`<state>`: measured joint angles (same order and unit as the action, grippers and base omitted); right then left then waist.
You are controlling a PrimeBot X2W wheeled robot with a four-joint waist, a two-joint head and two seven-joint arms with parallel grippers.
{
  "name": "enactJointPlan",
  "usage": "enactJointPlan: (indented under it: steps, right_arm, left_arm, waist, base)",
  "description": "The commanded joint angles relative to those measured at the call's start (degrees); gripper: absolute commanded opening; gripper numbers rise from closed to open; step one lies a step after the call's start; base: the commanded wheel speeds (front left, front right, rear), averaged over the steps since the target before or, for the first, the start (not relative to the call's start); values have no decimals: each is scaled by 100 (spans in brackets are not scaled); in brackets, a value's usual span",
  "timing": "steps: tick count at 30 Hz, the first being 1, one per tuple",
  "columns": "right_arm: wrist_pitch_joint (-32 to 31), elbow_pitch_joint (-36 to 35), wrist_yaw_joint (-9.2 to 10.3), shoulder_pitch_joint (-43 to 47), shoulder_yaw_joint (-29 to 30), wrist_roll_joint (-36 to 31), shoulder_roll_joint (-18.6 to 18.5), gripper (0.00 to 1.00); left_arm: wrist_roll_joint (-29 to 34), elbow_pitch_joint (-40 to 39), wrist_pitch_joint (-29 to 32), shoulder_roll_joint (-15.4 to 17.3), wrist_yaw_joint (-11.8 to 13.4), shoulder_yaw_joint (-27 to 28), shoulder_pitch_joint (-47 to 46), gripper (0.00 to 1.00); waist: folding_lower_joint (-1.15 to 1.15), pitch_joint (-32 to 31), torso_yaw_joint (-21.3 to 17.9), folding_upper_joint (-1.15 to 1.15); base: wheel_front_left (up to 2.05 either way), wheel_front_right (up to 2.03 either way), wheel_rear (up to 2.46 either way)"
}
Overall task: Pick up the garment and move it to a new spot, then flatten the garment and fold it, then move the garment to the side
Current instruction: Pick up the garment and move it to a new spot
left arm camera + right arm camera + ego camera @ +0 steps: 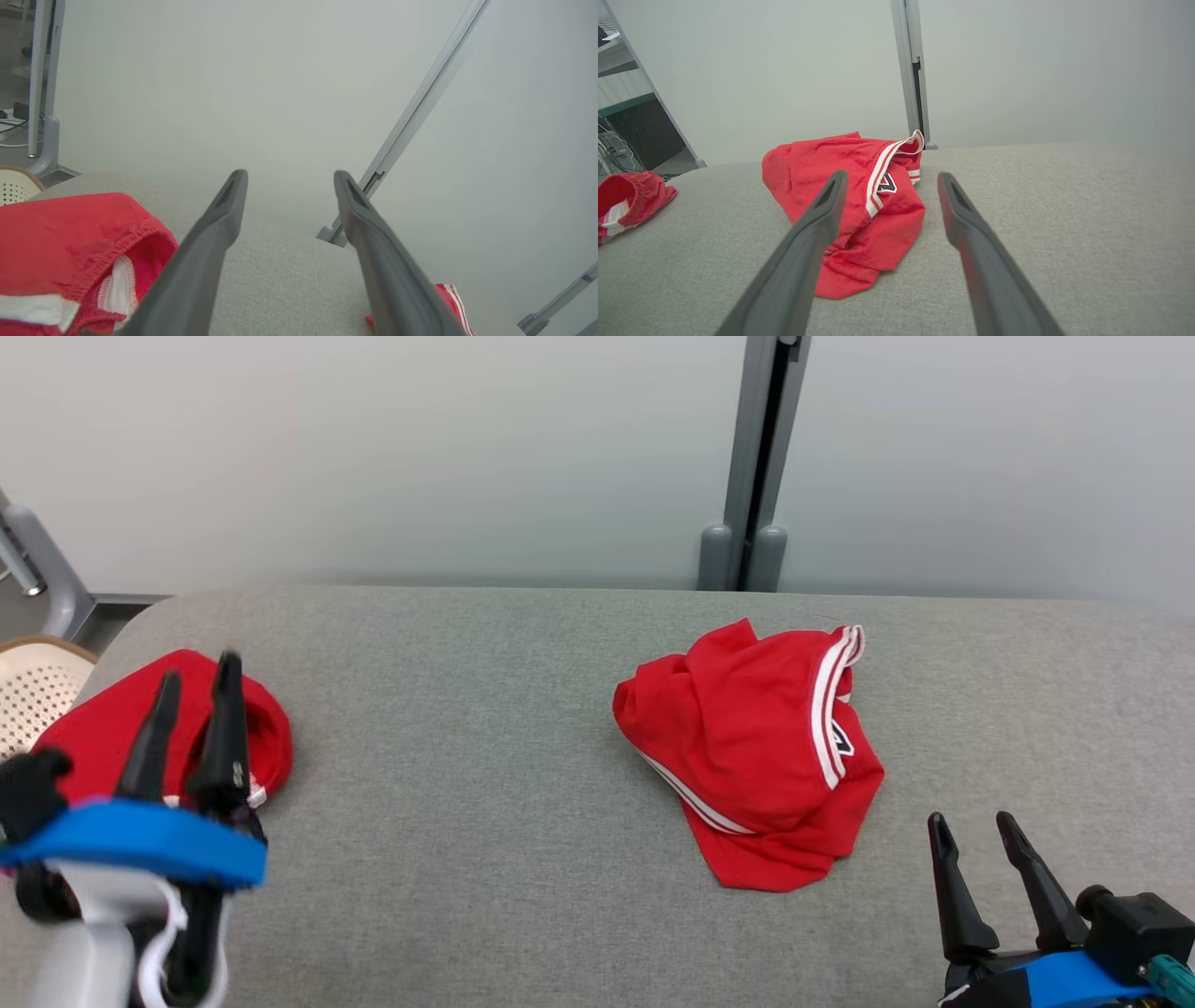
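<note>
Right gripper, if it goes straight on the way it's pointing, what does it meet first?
Probably the pale panel at the back: the open right gripper points level, high enough to pass over the crumpled garment. Depth is unclear, so it may just brush the garment first.

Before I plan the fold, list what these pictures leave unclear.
- Left red garment: head view, left gripper covers its middle; left wrist view, bottom edge cuts it.
- Centre red garment: head view, its own folds half-hide the printed mark.
- Pale basket: head view, left edge cuts it.
</note>
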<state>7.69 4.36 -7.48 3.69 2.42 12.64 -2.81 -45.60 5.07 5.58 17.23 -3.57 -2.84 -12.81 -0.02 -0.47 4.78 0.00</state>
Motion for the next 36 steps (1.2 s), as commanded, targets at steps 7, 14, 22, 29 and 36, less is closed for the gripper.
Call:
enactJointPlan:
  steps: [7,14,22,29,36]
  right_arm:
    - [-151,-156,-3,48,-32,-108,-17,100]
    - [-187,-171,-3,-6,-111,-110,-17,100]
    - [-173,-87,-3,10,-195,-116,-16,100]
    - [-209,-12,-3,15,-219,-106,-17,100]
    - [-245,7,-3,-27,-214,-76,-16,100]
  left_arm:
    - [1008,71,-1743,-300,-10,-169,998,100]
    - [1770,115,-2052,-547,216,-324,1413,100]
    - [2371,511,-2081,-664,329,-384,1768,100]
    - [2603,697,-2082,-661,262,-438,1820,100]
    - [2661,690,-1936,-585,249,-537,1713,100]
  waist:
    - [2,-50,-287,0]
    - [2,-30,-466,0]
    - [2,7,-580,0]
    - [2,2,-514,0]
    - [2,-9,-461,0]
  base:
    - [0,0,0]
    - [0,0,0]
    - [0,0,0]
    - [0,0,0]
    - [0,0,0]
